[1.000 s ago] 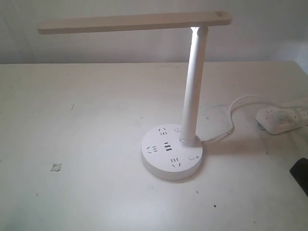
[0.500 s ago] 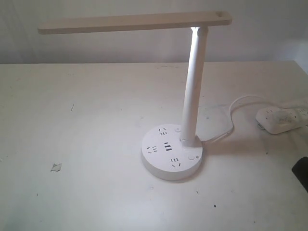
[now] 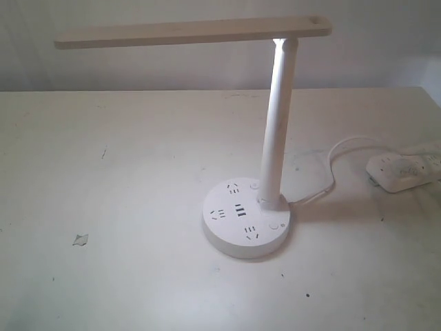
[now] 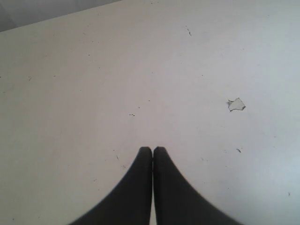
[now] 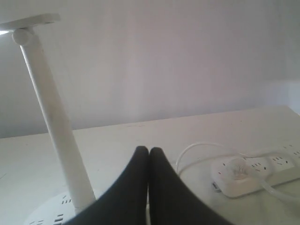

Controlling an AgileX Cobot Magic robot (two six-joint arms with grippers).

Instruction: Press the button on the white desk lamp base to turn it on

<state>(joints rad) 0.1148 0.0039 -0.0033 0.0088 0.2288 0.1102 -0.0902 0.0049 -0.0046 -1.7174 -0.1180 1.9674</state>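
Observation:
The white desk lamp base is a round puck with socket holes and black USB slots, standing right of the table's middle. Its small round button lies flush on the base's right side, beside the tall stem. The long flat head reaches left, and light glows at the joint. No gripper shows in the exterior view. My right gripper is shut and empty, with the stem and an edge of the base beside it. My left gripper is shut and empty over bare tabletop.
A white power strip lies at the table's right edge, also seen in the right wrist view as the strip, with a white cord looping to the lamp. A small paper scrap lies at the left front.
The dark shape of the right gripper at the exterior view's right edge slid out of sight. The lamp stayed put.

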